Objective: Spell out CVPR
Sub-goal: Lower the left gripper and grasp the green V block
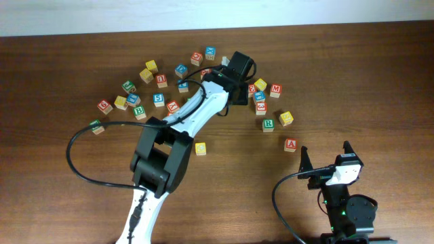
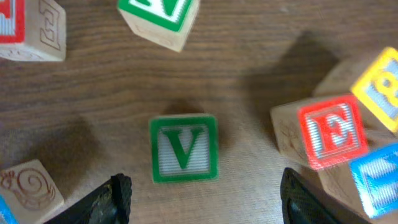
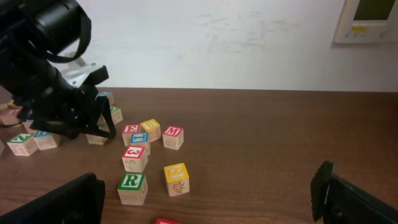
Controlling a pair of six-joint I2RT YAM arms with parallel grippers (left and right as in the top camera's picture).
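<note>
Pale wooden V block (image 2: 183, 149) (painted green face, faintly ribbed) on a matt, dark-grained wooden table (image 2: 249, 50).

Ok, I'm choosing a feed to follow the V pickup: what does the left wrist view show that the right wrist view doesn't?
Only left wrist: the V block's green letter face, just ahead of the open left tool. Only right wrist: the green R block, the left arm over the blocks, and the wall. Both: the wooden table with scattered letter blocks.
</note>
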